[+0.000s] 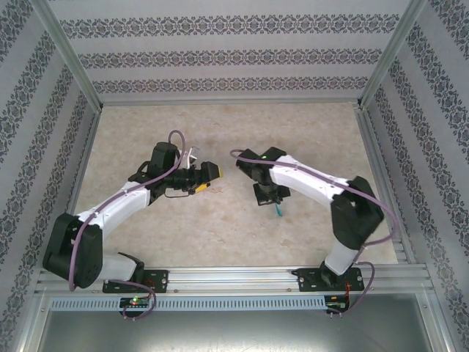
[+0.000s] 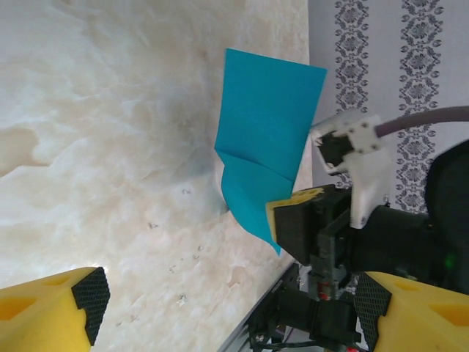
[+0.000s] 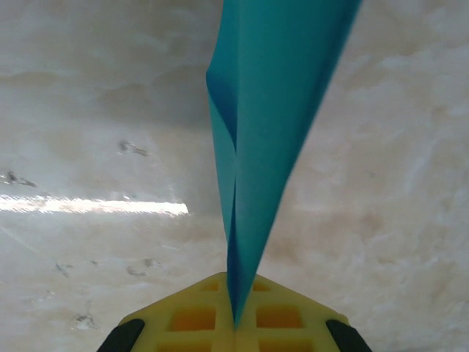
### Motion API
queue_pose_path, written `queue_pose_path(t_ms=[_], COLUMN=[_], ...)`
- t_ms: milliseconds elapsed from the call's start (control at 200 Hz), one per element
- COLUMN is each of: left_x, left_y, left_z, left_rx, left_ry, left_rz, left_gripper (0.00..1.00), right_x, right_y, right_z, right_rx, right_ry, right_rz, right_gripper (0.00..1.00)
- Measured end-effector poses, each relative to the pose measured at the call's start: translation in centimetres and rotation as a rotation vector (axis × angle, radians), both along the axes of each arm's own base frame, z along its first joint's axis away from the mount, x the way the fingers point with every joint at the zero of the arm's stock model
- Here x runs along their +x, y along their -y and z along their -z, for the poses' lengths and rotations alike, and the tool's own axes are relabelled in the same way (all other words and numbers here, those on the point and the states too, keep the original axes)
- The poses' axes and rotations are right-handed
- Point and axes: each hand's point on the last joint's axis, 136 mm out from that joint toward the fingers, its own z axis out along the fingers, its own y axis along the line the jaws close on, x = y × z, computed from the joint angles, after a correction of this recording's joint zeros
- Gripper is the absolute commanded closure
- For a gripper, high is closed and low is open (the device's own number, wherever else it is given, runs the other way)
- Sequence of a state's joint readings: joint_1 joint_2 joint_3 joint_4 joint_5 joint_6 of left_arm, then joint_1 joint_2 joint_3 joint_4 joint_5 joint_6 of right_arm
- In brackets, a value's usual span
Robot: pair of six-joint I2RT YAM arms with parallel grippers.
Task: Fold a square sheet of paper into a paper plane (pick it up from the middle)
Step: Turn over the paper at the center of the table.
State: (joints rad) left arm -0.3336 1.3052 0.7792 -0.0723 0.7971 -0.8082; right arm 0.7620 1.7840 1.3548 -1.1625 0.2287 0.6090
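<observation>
Your right gripper [image 3: 234,323] pinches the paper [image 3: 271,110] by one end while the left gripper [image 2: 231,308] stands spread, so any jolt could let it slip or crumple.

Marbled beige tabletop [image 1: 220,242], walled by grey damask-striped panels [image 1: 220,51].
</observation>
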Motion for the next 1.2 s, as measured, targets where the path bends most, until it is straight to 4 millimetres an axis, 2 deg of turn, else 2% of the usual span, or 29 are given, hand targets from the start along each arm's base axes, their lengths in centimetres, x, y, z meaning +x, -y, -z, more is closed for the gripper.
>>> queue_pose_path(t_ms=[175, 355, 505, 624, 819, 1039, 1204], left_x=[-0.6, -1.3, -1.8, -2.0, -1.8, -1.7, -1.5], left_y=[-2.6, -4.0, -4.6, -4.7, -4.6, -4.4, -3.9], left_z=[-0.2, -0.5, -0.7, -0.4, 0.4, 2.0, 3.7], left_rx=[0.030, 0.058, 0.069, 0.077, 0.085, 0.095, 0.109], left_ry=[0.000, -0.002, -0.002, -0.011, -0.036, -0.092, -0.144], left_rz=[-0.072, -0.100, -0.108, -0.103, -0.101, -0.089, -0.072], left_gripper=[0.10, 0.10, 0.10, 0.10, 0.10, 0.16, 0.30], right_x=[-0.2, -0.7, -0.8, -0.7, -1.6, -1.1, -0.1], right_y=[-3.8, -7.9, -10.6, -12.2, -13.7, -14.0, -13.0], right_z=[2.1, 4.0, 4.6, 5.3, 6.9, 4.4, 2.2], right_rx=[0.015, 0.113, 0.221, 0.305, 0.428, 0.650, 0.774], right_ry=[-0.059, -0.096, -0.102, -0.100, -0.124, -0.074, -0.016], right_rz=[-0.074, -0.112, -0.124, -0.121, -0.129, -0.094, -0.055], right_gripper=[0.82, 0.79, 0.78, 0.65, 0.62, 0.57, 0.56])
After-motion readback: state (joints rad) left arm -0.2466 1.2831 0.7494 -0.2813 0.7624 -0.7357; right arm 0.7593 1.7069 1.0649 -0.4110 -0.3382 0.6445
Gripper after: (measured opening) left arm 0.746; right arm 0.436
